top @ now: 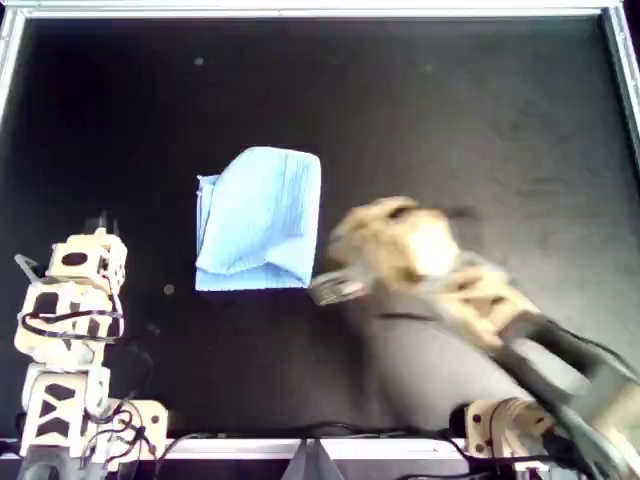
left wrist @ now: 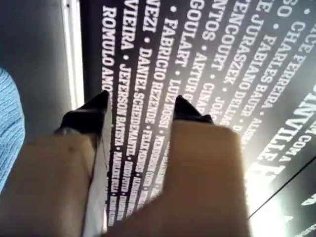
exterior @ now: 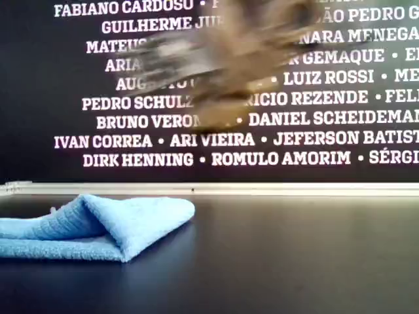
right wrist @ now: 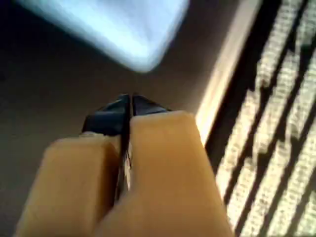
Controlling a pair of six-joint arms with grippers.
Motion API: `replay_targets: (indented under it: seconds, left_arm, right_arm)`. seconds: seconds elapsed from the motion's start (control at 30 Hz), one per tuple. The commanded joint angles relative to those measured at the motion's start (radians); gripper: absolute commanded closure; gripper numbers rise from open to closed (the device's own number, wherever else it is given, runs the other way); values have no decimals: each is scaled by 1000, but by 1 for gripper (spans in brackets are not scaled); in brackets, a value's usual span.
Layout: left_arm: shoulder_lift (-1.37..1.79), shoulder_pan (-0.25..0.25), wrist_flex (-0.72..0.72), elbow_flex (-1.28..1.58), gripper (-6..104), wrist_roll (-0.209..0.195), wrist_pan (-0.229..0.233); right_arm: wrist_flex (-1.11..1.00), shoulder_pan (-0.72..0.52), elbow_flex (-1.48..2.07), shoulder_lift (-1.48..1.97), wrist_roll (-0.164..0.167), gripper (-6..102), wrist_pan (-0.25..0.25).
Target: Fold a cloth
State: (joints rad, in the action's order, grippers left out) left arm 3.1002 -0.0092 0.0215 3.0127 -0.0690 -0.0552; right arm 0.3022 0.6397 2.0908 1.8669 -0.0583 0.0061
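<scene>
The black counter point(top: 480, 110) carries the cloth point(top: 262, 220), already folded, left of centre in the overhead view. The right pincer point(right wrist: 129, 101), pressed together and empty, blurs beside it. The left pincer point(left wrist: 140, 106) sits spread, parked clear.

Dim, motion-blurred arm point(top: 450, 280), wrist-cam glare

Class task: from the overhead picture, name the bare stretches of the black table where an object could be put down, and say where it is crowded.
Bare: between the cloth and the far rail; between cloth and parked arm. Crowded: beside the cloth's overhead-right edge, where the blurred arm reaches in.
</scene>
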Motion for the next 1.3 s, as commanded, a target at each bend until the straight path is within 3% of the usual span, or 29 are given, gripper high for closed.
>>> replay_targets:
  seconds: [0.0,0.13,0.23,0.7,0.87,1.13,1.27]
  left_arm:
    - [15,15,-14,-12,52,5,-5]
    - [15,15,-14,-12,52,5,-5]
    - [15,15,-14,-12,52,5,-5]
    - [15,15,-14,-12,52,5,-5]
    - [15,15,-12,-12,52,5,-5]
    - [15,15,-12,-12,52,5,-5]
    - [15,15,-12,-12,52,5,-5]
  right_arm:
    - [-31,-179,118,276,6,97,-3]
    - [-31,-376,238,442,5,97,-3]
    - [-31,-453,325,538,5,97,-5]
    - [-31,-482,784,1264,5,97,-2]
    - [-31,-497,851,1241,6,97,-2]
    - [-31,-684,923,1241,5,97,-2]
    - [-31,-707,942,1218,-5,97,-5]
